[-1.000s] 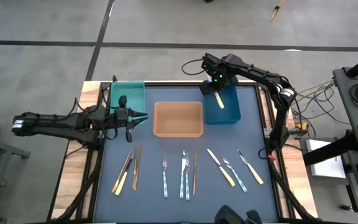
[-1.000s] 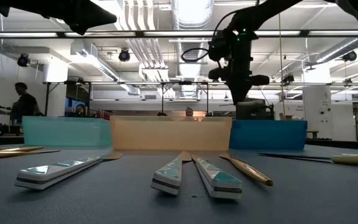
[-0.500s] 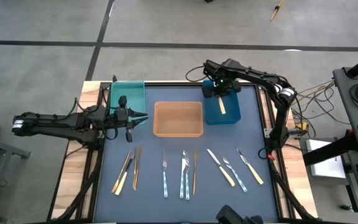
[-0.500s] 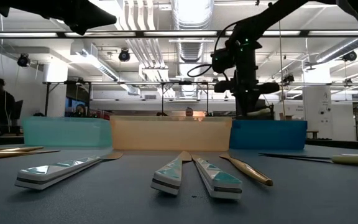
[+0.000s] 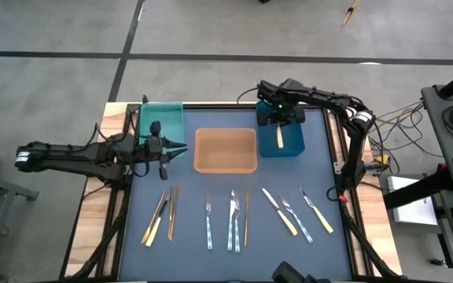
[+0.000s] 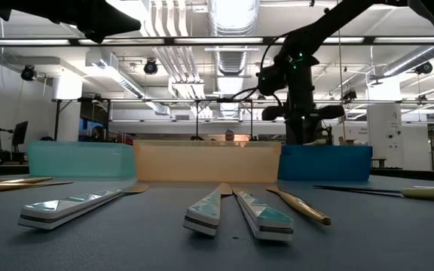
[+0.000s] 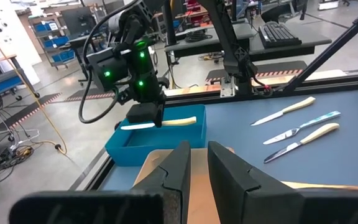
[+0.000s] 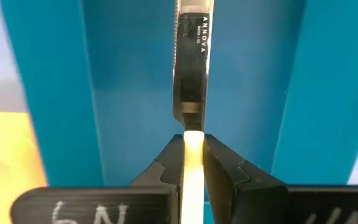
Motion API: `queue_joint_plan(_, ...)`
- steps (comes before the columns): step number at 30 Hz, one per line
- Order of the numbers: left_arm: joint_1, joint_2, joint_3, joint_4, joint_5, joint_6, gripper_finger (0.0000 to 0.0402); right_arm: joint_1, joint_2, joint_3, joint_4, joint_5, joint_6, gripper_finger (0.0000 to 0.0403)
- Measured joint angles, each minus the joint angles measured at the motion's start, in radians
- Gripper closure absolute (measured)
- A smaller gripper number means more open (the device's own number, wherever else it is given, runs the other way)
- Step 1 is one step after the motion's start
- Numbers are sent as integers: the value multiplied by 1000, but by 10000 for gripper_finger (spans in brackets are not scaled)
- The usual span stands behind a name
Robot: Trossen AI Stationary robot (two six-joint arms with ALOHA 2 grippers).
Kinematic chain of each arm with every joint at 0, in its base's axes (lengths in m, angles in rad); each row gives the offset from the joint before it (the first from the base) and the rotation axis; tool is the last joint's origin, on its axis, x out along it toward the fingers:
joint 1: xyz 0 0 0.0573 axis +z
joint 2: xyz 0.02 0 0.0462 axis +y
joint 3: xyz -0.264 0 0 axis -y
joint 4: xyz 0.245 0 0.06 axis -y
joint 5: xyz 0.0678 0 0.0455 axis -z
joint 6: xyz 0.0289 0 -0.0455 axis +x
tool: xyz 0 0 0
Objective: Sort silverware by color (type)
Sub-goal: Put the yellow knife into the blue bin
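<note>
dark surface (image 5: 211,189) holds eleven unsorted pieces; right pincer (image 5: 280,118), upper right, clamps a cream-handled knife (image 5: 279,135) over the blue bin (image 5: 296,140); left pincer (image 5: 181,147) together.

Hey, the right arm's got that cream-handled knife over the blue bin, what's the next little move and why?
Probably lower a touch and open the right pincer. It is shut on the cream-handled knife, which hangs over the inside of the blue bin, blade pointing along the bin's length, so letting go should drop it in. The left pincer waits shut by the teal bin.
</note>
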Motion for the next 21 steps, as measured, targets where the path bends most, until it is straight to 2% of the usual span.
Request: queue_joint_plan(21,0,0,0,-3,0,0,363,0,0,-120,190,-2,42,374)
